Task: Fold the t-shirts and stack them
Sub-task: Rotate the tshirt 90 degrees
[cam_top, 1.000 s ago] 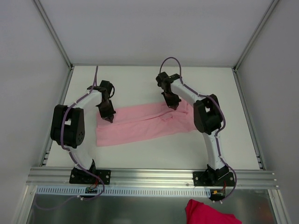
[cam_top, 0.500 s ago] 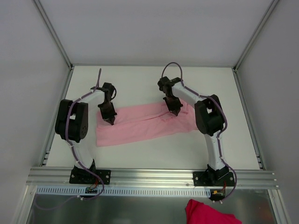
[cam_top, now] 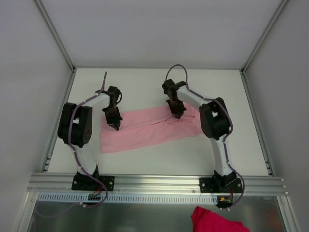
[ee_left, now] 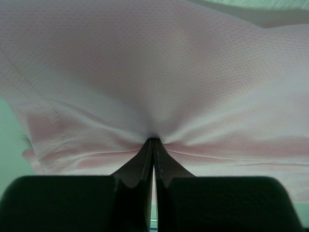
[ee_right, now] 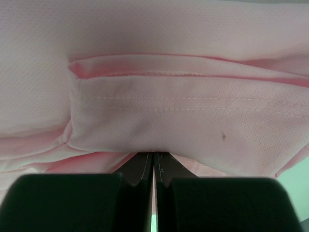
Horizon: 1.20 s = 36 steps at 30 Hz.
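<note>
A pale-pink t-shirt (cam_top: 149, 129) lies folded into a long band across the middle of the white table. My left gripper (cam_top: 117, 126) is shut on the crease along its middle near the left end; the left wrist view shows the fabric (ee_left: 159, 87) puckered at the closed fingertips (ee_left: 146, 154). My right gripper (cam_top: 176, 116) is shut on the folds midway across the band near the right end; the right wrist view shows a hemmed fold (ee_right: 183, 125) pinched at its fingertips (ee_right: 142, 162).
A crumpled darker pink garment (cam_top: 215, 220) lies on the metal shelf below the front rail, right of centre. Grey walls and aluminium posts enclose the table (cam_top: 145, 87) on three sides.
Both grippers have shifted slightly on the shirt; the left one moved a little down and right, the right one a little left. The left arm's elbow moved a little right.
</note>
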Motion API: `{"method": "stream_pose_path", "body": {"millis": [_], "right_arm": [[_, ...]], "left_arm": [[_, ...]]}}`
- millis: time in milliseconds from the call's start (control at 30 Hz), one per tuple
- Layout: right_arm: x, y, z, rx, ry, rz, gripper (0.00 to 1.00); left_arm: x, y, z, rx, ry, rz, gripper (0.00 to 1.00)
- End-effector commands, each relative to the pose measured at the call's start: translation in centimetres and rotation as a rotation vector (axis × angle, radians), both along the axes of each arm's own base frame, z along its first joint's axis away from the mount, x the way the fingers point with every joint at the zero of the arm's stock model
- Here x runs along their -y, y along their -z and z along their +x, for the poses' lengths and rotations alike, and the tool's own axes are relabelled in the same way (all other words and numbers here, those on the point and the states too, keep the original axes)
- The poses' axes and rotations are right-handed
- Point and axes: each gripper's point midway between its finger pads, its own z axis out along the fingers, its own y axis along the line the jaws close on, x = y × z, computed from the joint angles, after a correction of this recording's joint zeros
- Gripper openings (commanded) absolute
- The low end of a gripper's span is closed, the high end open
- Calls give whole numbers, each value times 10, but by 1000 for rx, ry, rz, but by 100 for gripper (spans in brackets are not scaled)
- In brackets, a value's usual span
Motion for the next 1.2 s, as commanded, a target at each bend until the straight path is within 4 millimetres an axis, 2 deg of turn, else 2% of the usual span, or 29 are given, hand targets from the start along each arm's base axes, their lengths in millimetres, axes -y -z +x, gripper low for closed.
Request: {"method": "stream_pose_path", "body": {"millis": [0, 100, 233, 567, 933, 1167], "right_arm": [[-9, 5, 9, 16, 6, 40, 1], [-10, 13, 9, 24, 5, 50, 1], [-15, 11, 19, 58, 9, 63, 1], [-26, -4, 66, 121, 13, 108, 1], [-45, -6, 86, 173, -22, 195, 1], [-60, -4, 95, 173, -80, 253, 1]], "left_arm": [[10, 3, -15, -50, -11, -38, 0], [12, 1, -14, -47, -13, -43, 0], [17, 0, -17, -52, -16, -60, 0], [32, -4, -31, -62, 17, -99, 0], [71, -8, -42, -50, 114, -148, 0], [97, -8, -57, -62, 168, -155, 0]]}}
